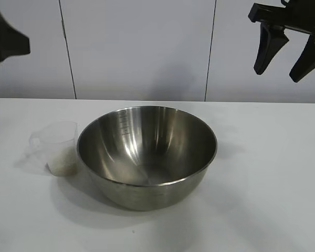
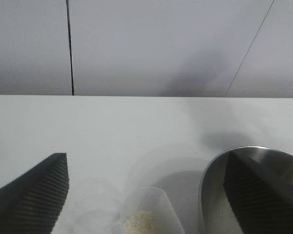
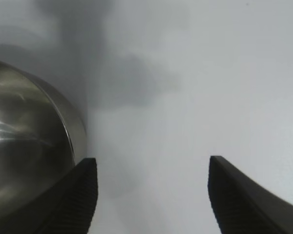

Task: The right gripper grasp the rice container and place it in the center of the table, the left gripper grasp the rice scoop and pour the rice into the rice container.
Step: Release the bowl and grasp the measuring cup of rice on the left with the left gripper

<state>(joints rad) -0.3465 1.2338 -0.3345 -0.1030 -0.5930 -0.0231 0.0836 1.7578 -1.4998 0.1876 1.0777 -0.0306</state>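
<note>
The large round stainless-steel rice container (image 1: 147, 155) is brushed and softly shiny, with faint marks on its inner wall. The small clear plastic rice scoop (image 1: 56, 147) looks slightly frosted, holding white grainy rice (image 1: 64, 167). The flat white table (image 1: 262, 199) is smooth and matt. The black gripper fingers (image 2: 36, 195) have ribbed, matt pads.

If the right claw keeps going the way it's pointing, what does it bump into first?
Probably the bare table. The right gripper is open, pointing down beside the rice container, whose rim sits just off one finger, so it might graze it.
</note>
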